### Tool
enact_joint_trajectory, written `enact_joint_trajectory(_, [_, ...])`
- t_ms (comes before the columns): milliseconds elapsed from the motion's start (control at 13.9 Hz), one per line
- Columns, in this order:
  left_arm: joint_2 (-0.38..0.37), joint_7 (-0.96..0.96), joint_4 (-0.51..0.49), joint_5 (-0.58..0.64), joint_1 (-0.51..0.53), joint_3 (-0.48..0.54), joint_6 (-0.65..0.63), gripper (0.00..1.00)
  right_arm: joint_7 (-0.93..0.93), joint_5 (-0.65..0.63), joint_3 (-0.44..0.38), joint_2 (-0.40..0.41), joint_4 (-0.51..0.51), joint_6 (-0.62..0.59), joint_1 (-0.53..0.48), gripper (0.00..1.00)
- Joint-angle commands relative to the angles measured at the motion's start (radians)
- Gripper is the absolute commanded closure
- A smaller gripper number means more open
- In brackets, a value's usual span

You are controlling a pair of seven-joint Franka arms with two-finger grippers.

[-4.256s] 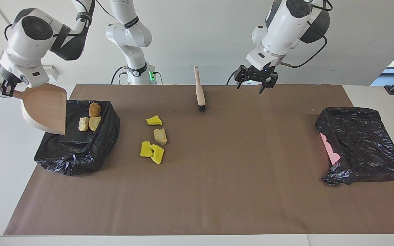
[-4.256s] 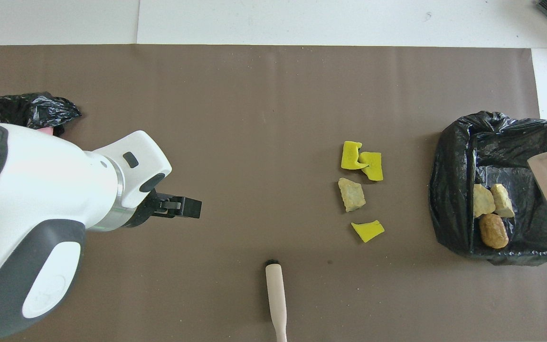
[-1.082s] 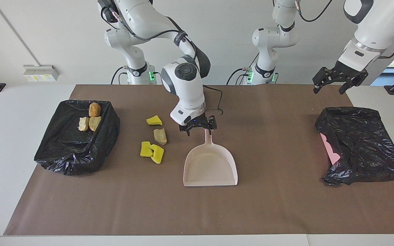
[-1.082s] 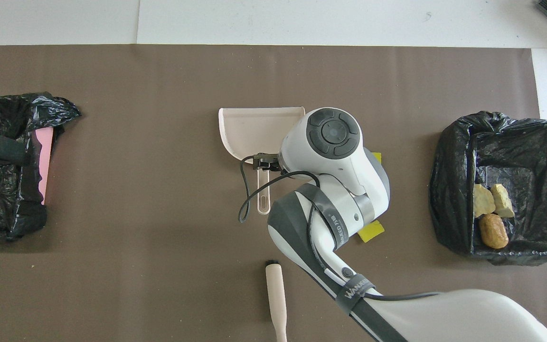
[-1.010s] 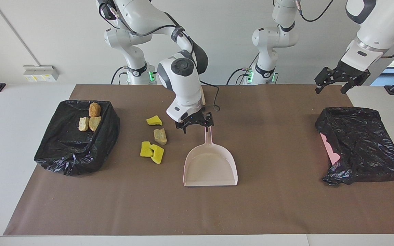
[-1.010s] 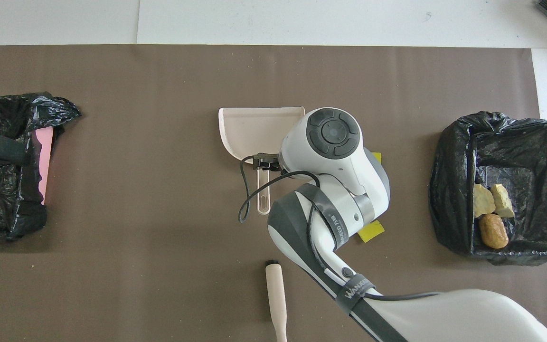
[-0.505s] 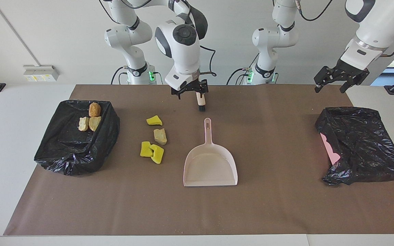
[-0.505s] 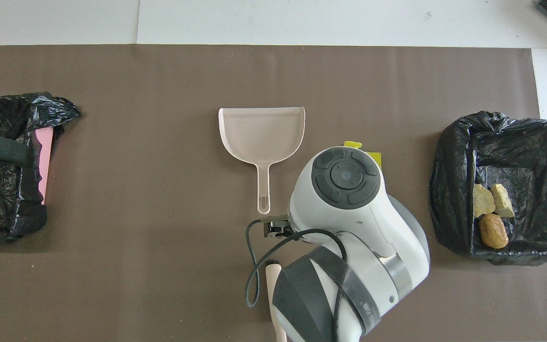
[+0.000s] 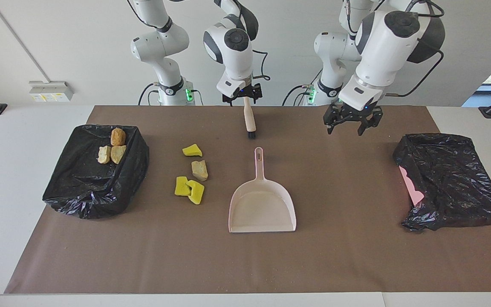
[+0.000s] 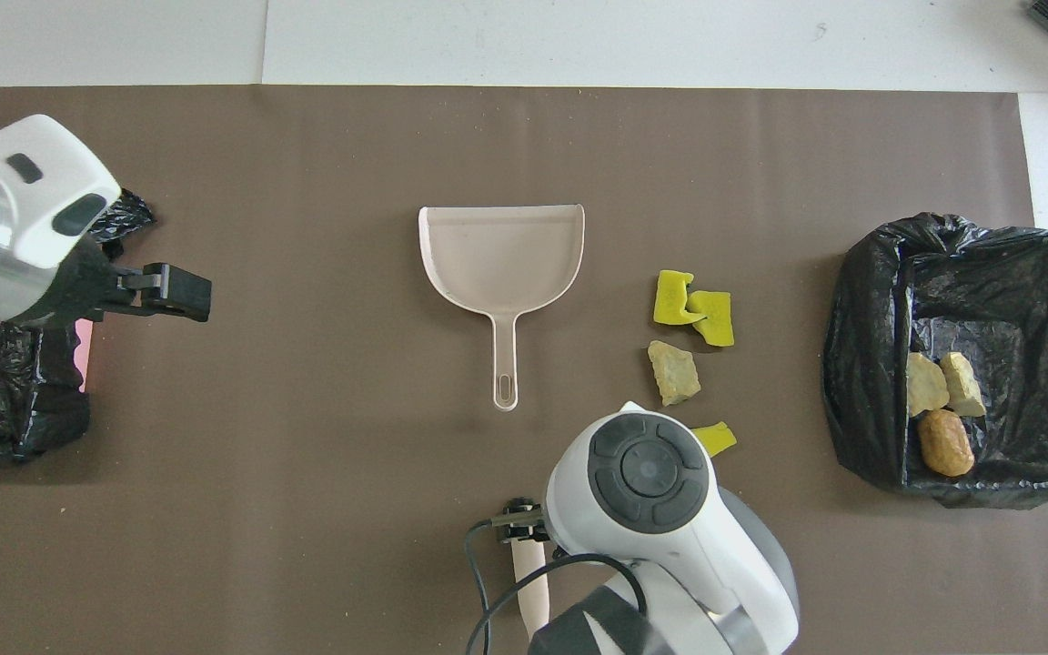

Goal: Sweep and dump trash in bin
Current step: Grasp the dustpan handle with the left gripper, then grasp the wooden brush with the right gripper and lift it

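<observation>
Three bits of trash are already in the bin (image 9: pixel 96 170), the black-bagged one toward the right arm's end of the desk (image 9: pixel 24 170). Four more pieces of the trash (image 9: pixel 193 172) lie loose on the brown mat (image 9: pixel 356 256), between that bin and the dustpan (image 9: pixel 262 209).

The step in hand looks like picking up the brush (image 9: pixel 249 117). The right gripper (image 9: pixel 242 94) hangs right over the top of the brush handle with its fingers apart, and it holds nothing yet. The left gripper (image 9: pixel 348 121) hovers over bare mat, near the other black bag (image 9: pixel 450 183), fingers apart and empty too.

Next, the right gripper likely needs to go down a little and close on the handle. Then one arm must take the dustpan, so the loose pieces can be brushed into it.

The brush lies long-ways, pointing away from the robots, with its dark bristles at the end farther from them. The dustpan lies flat the same way, its handle toward the robots and its open mouth away from them. The loose trash sits beside the pan, not in front of its mouth.
</observation>
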Motion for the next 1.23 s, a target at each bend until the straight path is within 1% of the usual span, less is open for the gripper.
enact_joint_trajectory(0, [0.079,-0.114,-0.021,-0.022,-0.077,0.018,0.103,0.0,0.024,0.076,-0.003,-0.058,-0.153,0.122,0.07,0.0])
enact_joint_trajectory(216, [0.185,-0.142,-0.018,-0.025,-0.144,0.018,0.221,0.0,0.073,0.104,-0.003,-0.064,-0.26,0.223,0.175,0.0])
enact_joint_trajectory(361, [0.219,-0.148,-0.015,-0.039,-0.189,0.018,0.263,0.0,0.09,0.104,-0.003,-0.084,-0.299,0.231,0.212,0.0])
enact_joint_trajectory(505, [0.263,-0.212,-0.018,-0.062,-0.251,0.018,0.335,0.0,0.128,0.119,-0.003,-0.116,-0.325,0.229,0.262,0.0])
enact_joint_trajectory(793, [0.357,-0.346,-0.018,-0.054,-0.36,0.02,0.427,0.0,0.129,0.133,-0.004,-0.114,-0.323,0.24,0.264,0.0])
enact_joint_trajectory(866, [0.37,-0.343,-0.02,-0.051,-0.358,0.02,0.445,0.0,0.129,0.133,-0.003,-0.114,-0.325,0.24,0.264,0.05])
enact_joint_trajectory(1010, [0.372,-0.34,-0.015,-0.05,-0.352,0.02,0.444,0.0,0.127,0.133,-0.004,-0.114,-0.325,0.242,0.264,0.32])
enact_joint_trajectory(1082, [0.372,-0.34,-0.015,-0.048,-0.352,0.02,0.439,0.0,0.127,0.133,-0.004,-0.114,-0.325,0.242,0.264,0.42])
enact_joint_trajectory(1154, [0.371,-0.34,-0.015,-0.048,-0.352,0.023,0.432,0.0,0.129,0.133,-0.004,-0.114,-0.325,0.245,0.264,0.55])
